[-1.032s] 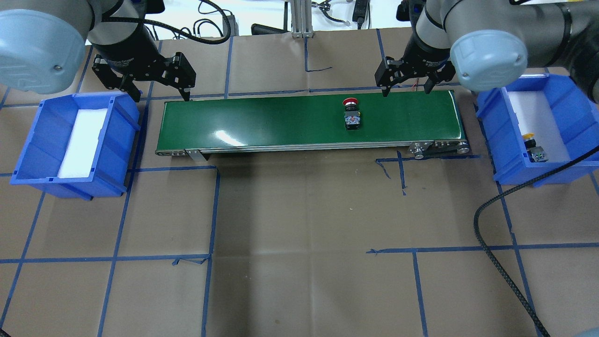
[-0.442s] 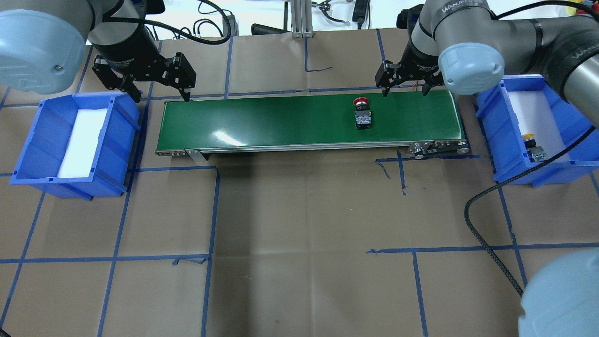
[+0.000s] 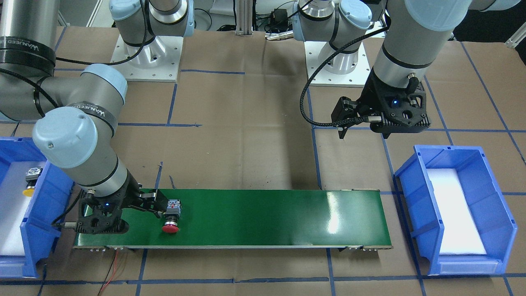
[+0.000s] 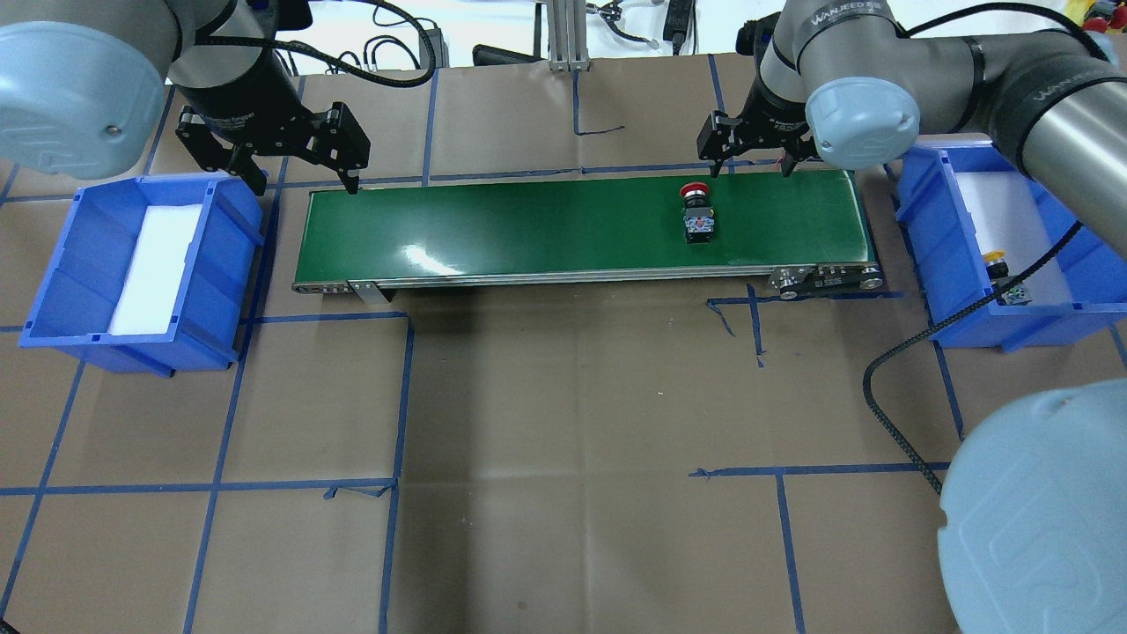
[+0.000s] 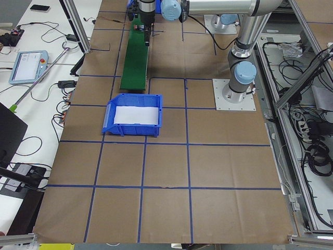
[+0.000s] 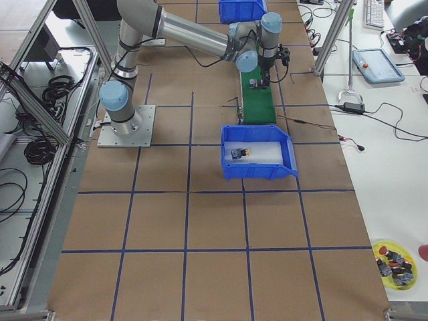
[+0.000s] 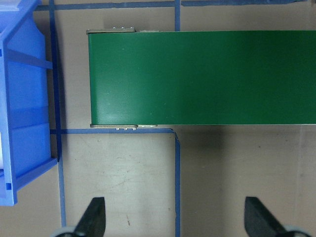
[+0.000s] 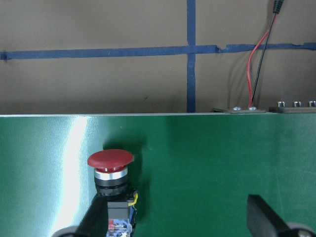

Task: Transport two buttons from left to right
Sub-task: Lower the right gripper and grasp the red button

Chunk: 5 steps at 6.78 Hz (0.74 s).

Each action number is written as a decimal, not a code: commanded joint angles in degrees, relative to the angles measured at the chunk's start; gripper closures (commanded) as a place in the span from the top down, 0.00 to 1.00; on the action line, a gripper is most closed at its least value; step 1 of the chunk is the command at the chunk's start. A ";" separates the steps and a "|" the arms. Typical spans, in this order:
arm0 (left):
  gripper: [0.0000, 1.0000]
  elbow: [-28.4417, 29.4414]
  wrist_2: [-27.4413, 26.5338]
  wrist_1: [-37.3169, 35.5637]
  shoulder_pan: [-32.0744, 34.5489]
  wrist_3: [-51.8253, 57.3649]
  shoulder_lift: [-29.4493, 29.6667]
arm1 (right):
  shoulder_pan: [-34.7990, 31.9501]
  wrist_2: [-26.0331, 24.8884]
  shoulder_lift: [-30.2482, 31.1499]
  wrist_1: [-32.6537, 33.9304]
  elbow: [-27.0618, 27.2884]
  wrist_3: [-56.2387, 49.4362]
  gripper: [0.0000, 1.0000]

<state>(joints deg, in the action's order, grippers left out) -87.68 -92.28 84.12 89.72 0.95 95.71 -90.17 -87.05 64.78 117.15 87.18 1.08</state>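
Right wrist-mounted view gives me the best look at the red-capped button (image 8: pixel 112 187). It lies on its side on the green conveyor belt (image 8: pixel 207 158), toward the belt's right end, with its cap pointing at the far edge and its square body toward me. I judge it light and rigid, plastic with some metal, and not something that will crush. The domed cap is smooth and round (a poor place to pinch, it would squirt out), so I would close across the flat faces of the black-and-grey body. Lying as it does, it may pivot on the cap's rim if nudged from one side only.

My right pincer (image 8: pixel 177 224) hangs wide open and holds nothing; one finger (image 8: pixel 91 222) is just beside the body, the other well apart. The yellow-capped button (image 4: pixel 998 269) already lies in the right blue bin (image 4: pixel 924 238). My left pincer (image 4: pixel 307 183) is spread open too, with nothing in it, over the counter (image 4: pixel 563 396) beside the belt's left end and the left blue bin (image 4: pixel 62 273).

Hard to make out: the frame's bottom edge cuts off the body's lower part, and I cannot tell whether my near finger touches it. A black cable (image 4: pixel 870 386) crosses the yellow-capped button in the overhead view, and both side views show the buttons too small to read.
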 commanded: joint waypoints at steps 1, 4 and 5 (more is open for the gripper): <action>1.00 -0.30 0.00 -0.10 -0.07 0.01 -0.09 | -0.18 0.04 -1.75 -0.07 0.01 0.15 0.99; 1.00 -0.30 0.00 -0.10 -0.07 -0.07 -0.09 | -0.27 0.39 -2.90 -0.08 0.18 0.41 0.99; 1.00 -0.30 0.00 -0.10 -0.07 -0.08 -0.09 | -0.27 0.39 -3.86 0.01 0.27 0.41 0.99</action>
<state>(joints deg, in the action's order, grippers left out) -87.98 -92.29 84.02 89.65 0.91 95.63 -90.42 -86.74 61.88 117.09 87.35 1.43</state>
